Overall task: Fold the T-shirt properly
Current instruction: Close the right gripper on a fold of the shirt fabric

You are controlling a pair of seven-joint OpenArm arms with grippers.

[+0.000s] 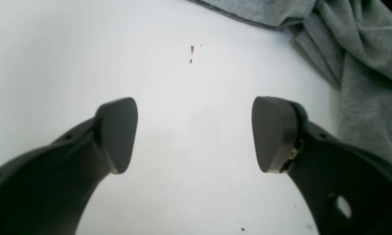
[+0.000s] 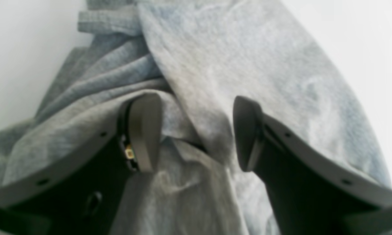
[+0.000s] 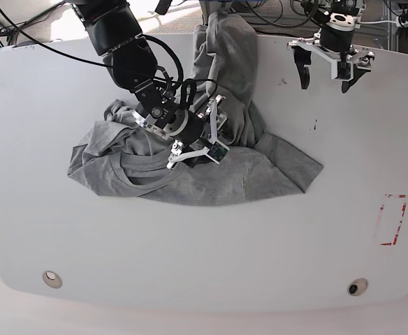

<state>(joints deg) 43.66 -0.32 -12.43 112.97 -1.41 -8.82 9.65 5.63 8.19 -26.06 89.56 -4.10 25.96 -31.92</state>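
The T-shirt [image 3: 190, 164] lies crumpled on the white table [image 3: 204, 251], left of centre. The right gripper [image 2: 196, 133] hovers over it, jaws spread around a fold. The left gripper [image 1: 194, 133] hangs spread over bare table at far right.

Left hand [image 1: 194, 134] spread wide, nothing between its fingers, above white table [image 1: 85, 49]; crumpled grey T-shirt [image 1: 362, 65] at upper right

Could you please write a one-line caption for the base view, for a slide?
Right gripper poised open over the crumpled grey T-shirt on the white table; left gripper open above bare tabletop.
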